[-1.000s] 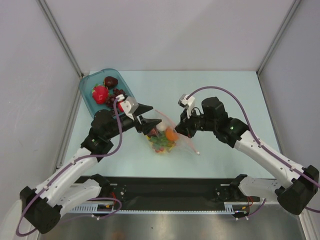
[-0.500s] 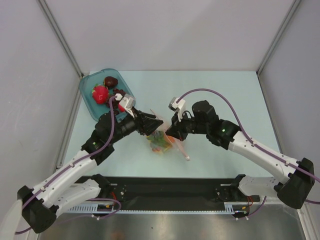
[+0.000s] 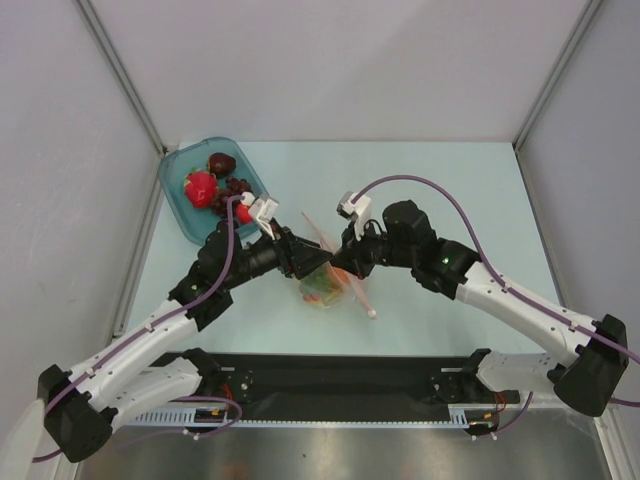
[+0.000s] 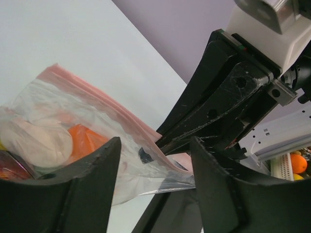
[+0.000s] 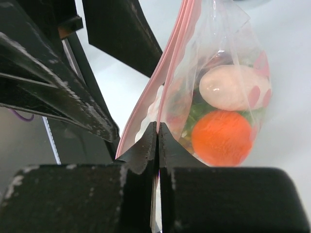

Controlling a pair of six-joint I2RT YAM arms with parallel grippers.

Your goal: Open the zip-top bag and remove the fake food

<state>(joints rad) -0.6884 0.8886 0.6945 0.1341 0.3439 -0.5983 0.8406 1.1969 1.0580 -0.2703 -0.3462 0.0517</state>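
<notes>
Right gripper [image 5: 158, 140]: pinching flat shut on the pink zip strip [image 5: 171, 63] of the zip-top bag [image 5: 218, 53], only film showing between the jaws.
Left gripper [image 4: 154, 180]: standing well open, fingers [image 4: 87, 189] spreading either side of the bag's clear film, not pressing on it.
Meeting point: both grippers are crowding together at the centre of the top view, the bag [image 3: 322, 287] sagging just below them above the table [image 3: 450, 180].
Fake food: sitting inside the bag; orange [image 5: 221, 138] lying lowest, white oval piece [image 5: 233, 87] lying above it, green bits showing behind.
Teal tray [image 3: 178, 210]: lying at upper left of the top view, carrying a red strawberry [image 3: 200, 187] and dark pieces [image 3: 222, 163].
</notes>
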